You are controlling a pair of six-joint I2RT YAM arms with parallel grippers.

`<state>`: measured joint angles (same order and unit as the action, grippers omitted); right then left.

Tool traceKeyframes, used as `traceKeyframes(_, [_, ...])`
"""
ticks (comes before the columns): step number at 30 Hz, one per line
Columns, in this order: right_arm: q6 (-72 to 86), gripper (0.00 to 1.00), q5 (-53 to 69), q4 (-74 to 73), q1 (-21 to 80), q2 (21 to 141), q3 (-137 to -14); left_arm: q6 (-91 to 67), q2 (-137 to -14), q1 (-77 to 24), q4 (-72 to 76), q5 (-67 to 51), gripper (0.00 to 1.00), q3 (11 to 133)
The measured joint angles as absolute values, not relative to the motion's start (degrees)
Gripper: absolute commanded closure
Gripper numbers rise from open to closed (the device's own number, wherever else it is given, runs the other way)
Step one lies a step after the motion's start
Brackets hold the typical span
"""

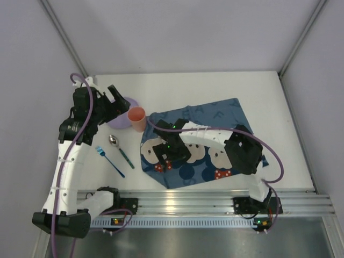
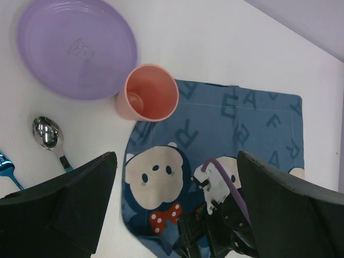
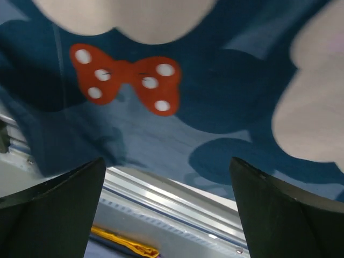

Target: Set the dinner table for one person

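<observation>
Bright, even overhead light; top view & L wrist sharp, R wrist soft.
Top view: diffuse light from above, white bench [image 1: 269,102] close to washed out, only faint soft shadows under the arms, strong glare streak along the alu rail [image 1: 177,200]. L wrist view: crisp focus on the bench, spoon [image 2: 45,133] bowl shows bright specular spots; jaws in the bottom corners read near black, little detail, slightly soft. R wrist view: v. close to the placemat [image 3: 177,129], so print is blurred & white patches have fuzzy edges; rail strip below glints; jaws are dark, out-of-focus silhouettes.
</observation>
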<state>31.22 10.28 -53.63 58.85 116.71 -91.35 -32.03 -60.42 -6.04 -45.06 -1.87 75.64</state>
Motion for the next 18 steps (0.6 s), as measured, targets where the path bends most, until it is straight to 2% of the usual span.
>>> traceKeyframes(7, [31.59,0.00,7.79,-56.62,54.22,112.22,-92.58,-32.47,-60.69,-6.04,-44.99,-2.13,0.01,75.50])
traceKeyframes(15, [30.15,0.00,3.77,-57.25,49.52,98.94,-94.02,-31.07,-61.91,-6.63,-44.73,-2.04,0.01,73.58])
traceKeyframes(17, [29.67,0.05,3.18,-56.36,46.22,96.64,-90.83,-30.65,-62.54,-6.85,-44.88,-1.83,0.01,72.99])
traceKeyframes(18, [29.36,0.11,2.81,-56.23,43.57,96.36,-88.86,-30.46,-62.76,-6.94,-45.01,-1.80,0.01,72.69])
